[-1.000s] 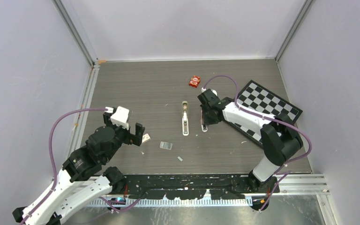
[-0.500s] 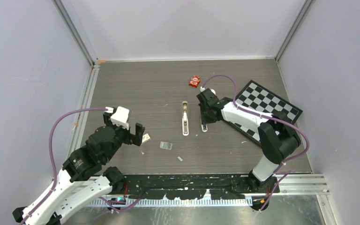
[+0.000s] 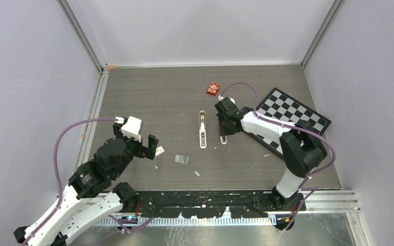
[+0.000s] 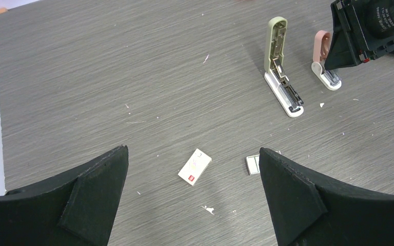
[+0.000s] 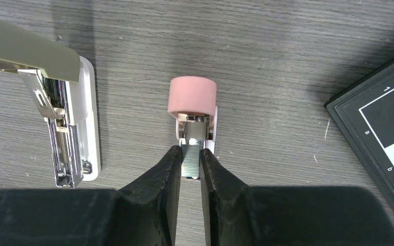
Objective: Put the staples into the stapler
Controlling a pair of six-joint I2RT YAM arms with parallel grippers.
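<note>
Right pincer (image 5: 190,154): fingers together, clamped on a silvery strip (image 5: 191,163) at the near end of the pink-and-white piece (image 5: 193,92). I cannot tell whether that strip is loose staples or part of the piece.
Left pincer (image 4: 191,154): fingers wide apart with nothing between them, hanging above the worktop (image 4: 82,77).
Stapler (image 4: 279,66): lies opened out mid-worktop, with the olive-grey top swung away from the white base and the pale metal channel bared. It is just beside the pink-and-white piece without touching it, and neither pincer touches it.
Block of staples (image 4: 253,164): a small silvery oblong lying flat on the worktop, near a white-and-red box (image 4: 195,166).
Block relative to pincers: it lies below the left pincer's open span, toward the finger nearer the stapler, and well apart from the right pincer.
Handling, staples: probably very light, thin and stiff, likely slippery, and apt to snap along its joints. Because it lies flat, it leaves little to grip.
Where to hold: across two opposite edges with a gentle pinch, keeping it level for the channel.
Handling, stapler: rigid and light, so it may slide when pushed. Steadying the white base by its long sides looks wise.
</note>
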